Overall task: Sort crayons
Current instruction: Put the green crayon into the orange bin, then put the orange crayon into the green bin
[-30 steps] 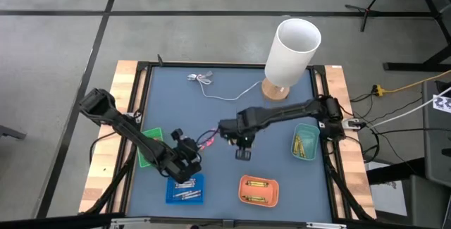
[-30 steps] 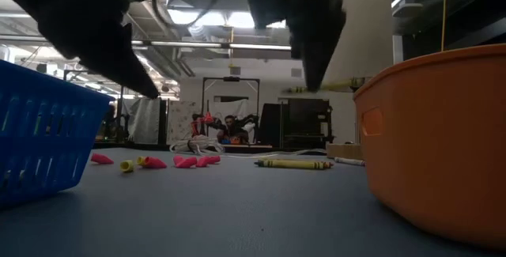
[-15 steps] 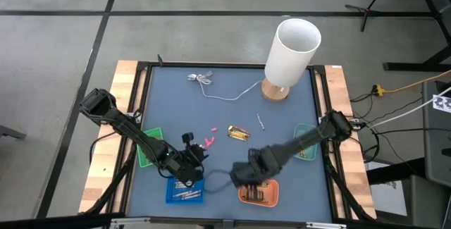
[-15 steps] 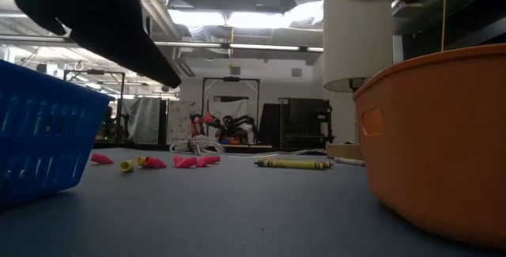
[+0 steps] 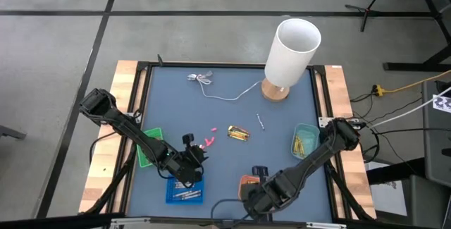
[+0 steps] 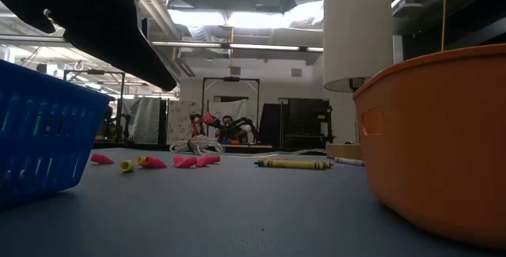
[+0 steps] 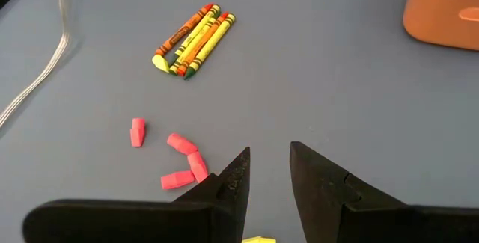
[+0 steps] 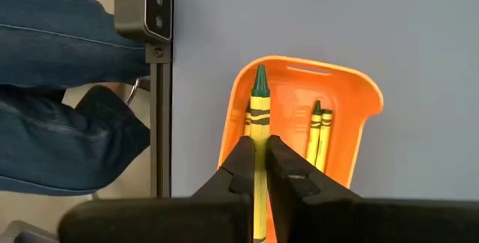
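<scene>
The right gripper (image 8: pixel 260 170) is pinched tight on a yellow crayon (image 8: pixel 259 149) right over the orange tray (image 8: pixel 359 101), which already has a few crayons in it; it's a light, stiff, waxy stick, so mid-shaft is where I'd grab it. The left gripper (image 7: pixel 266 179) hangs empty with its fingers partly apart near the pink bits (image 7: pixel 182 161), a loose crayon bunch (image 7: pixel 193 40) lies just beyond, and the blue tray (image 5: pixel 186 190) holds grey ones.

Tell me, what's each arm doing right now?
Right end effector shut on a yellow crayon, over the orange tray. Left end effector open above pink erasers. Nothing in the way.
</scene>
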You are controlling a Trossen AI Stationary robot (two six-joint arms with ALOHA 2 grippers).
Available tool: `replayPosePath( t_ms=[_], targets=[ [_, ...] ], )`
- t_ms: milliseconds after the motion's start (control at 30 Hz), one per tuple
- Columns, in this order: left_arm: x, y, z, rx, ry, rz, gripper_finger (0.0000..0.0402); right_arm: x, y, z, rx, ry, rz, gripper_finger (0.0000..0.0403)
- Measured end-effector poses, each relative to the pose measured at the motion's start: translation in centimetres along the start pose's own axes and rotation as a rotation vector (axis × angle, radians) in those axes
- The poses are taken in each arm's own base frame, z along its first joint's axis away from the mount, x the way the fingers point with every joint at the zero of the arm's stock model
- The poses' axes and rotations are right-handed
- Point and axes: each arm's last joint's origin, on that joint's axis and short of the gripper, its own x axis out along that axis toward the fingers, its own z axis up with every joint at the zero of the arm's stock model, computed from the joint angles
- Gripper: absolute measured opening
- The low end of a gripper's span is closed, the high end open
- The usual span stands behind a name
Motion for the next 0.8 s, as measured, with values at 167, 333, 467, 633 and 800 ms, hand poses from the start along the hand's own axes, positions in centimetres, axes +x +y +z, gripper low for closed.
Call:
replayPosePath(
  t_ms=[167,333,467,633,800],
  targets=[
    [0.0,0.0,0.0,-0.001,0.0,0.0,0.0082,0.0,0.1,-0.1,0.005,0.0,0.0,0.0029],
    [0.0,0.0,0.0,-0.005,0.0,0.001,0.0082,0.0,0.0,0.0,0.014,-0.006,-0.012,0.0073],
    [0.0,0.0,0.0,-0.006,0.0,0.001,0.0082,0.0,-0.2,0.0,0.014,-0.024,-0.05,0.0099],
    [0.0,0.0,0.0,-0.006,0.0,0.001,0.0082,0.0,-0.4,0.2,0.003,-0.044,-0.082,0.0107],
    [0.0,0.0,0.0,-0.006,0.0,0.001,0.0082,0.1,-1.3,0.8,-0.032,-0.047,-0.097,0.0104]
  ],
)
